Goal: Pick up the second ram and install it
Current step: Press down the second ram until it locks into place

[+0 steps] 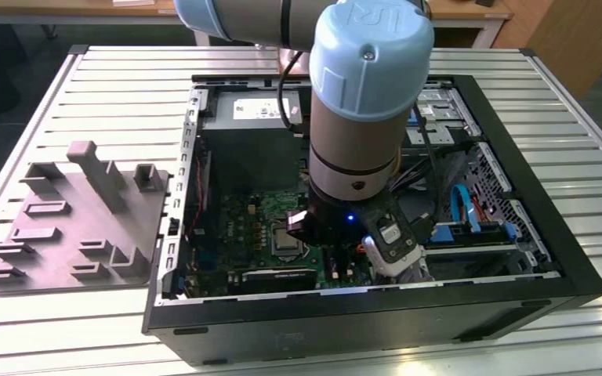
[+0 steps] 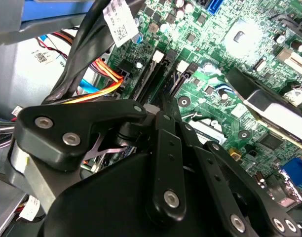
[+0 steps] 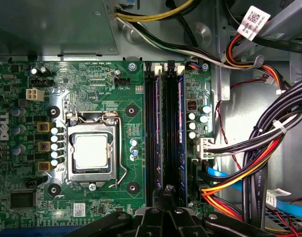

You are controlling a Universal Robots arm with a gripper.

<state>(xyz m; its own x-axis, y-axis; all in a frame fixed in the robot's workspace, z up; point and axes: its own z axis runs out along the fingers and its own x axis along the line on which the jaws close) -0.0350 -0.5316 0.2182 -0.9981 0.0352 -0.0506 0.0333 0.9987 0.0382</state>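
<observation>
In the first wrist view two dark blue-green ram strips stand on edge in the black motherboard slots, one [image 3: 156, 148] beside the other [image 3: 180, 148]. I cannot tell which of them is the second ram. My gripper [image 3: 167, 190] is shut, its tips together over the near end of the slot bank, between the two strips. In the second wrist view the black gripper [image 2: 156, 108] points its closed tips down at the same slots [image 2: 151, 79]. The exterior view has the gripper [image 1: 328, 239] low inside the open computer case, over the green motherboard [image 1: 259, 227].
A grey plastic tray [image 1: 71, 227] with upright blocks lies at the exterior view's left of the case [image 1: 552, 258]. The processor socket [image 3: 92, 150] sits beside the slots. Bundled cables [image 3: 249, 168] crowd the other side. The drive bay [image 1: 447, 117] fills the far corner.
</observation>
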